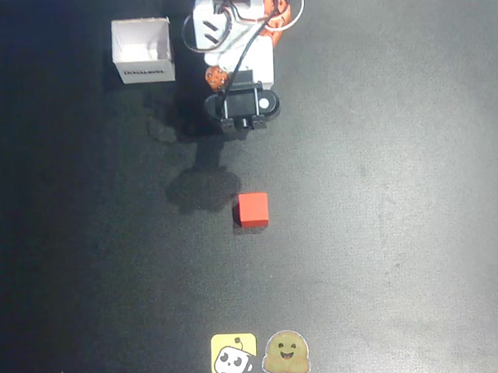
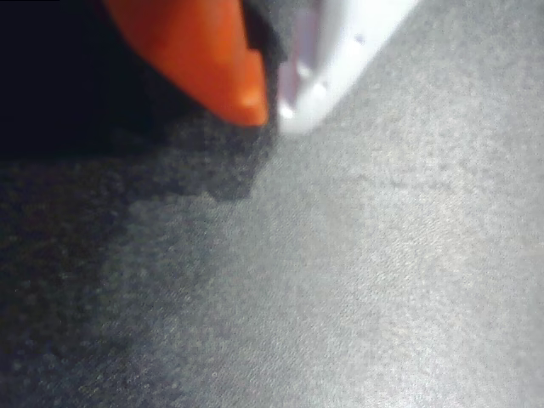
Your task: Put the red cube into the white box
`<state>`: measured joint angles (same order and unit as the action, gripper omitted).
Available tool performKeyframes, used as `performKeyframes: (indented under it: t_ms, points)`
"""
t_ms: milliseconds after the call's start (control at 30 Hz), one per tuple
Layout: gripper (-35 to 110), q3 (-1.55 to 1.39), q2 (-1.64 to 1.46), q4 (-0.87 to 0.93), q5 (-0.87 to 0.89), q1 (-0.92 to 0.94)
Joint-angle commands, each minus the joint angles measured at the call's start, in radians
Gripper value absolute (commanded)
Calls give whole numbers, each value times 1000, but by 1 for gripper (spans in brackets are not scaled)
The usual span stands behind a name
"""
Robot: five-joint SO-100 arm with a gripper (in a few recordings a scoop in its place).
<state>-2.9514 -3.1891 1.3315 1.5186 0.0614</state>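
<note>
Overhead view: dark bench (image 1: 416, 229), matte, w/ uneven glare toward the right half. Red cube (image 1: 252, 210) sits alone near frame centre, flat on the bench, nothing touching it; thin shadow along its lower edge.

White box (image 1: 143, 51) upper left of frame, open top facing camera, inside looks bare. Line of dark print on its near wall, too small to read. Box well apart from the cube.

Arm (image 1: 238, 38) enters from top centre, white and orange parts w/ black cables; its base is cut off by the top edge. Black camera housing at the wrist covers the fingers from above, so the gripper itself is hard to make out here. It hangs above the bench between box and cube, closer to the box, shadow cast on the bench below left of it.

Wrist view: gripper (image 2: 272, 110) in the upper part of frame, blurred. Orange finger on the left, white finger on the right, tips all but meeting, nothing between them. Finger roots cut off by the top edge. Upper left corner is black, detail lost. Rest is grey bench texture.

Two cartoon stickers (image 1: 256, 354) at bottom centre in the overhead view, one yellow, one a smiling face.
</note>
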Motion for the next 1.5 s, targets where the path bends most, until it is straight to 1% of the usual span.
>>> performKeyframes:
  t_ms: [0,567,833,933,1100,1167,1467]
  points:
    - [0,-2,-6,8,0,9]
    - [1,-2,-6,9,15,5]
    - [1,109,6,61,17,-5]
    - [0,192,118,57,15,-2]
    - [0,469,515,52,14,-6]
    - [0,557,630,52,14,-12]
    - [3,816,996,-17,48,-58]
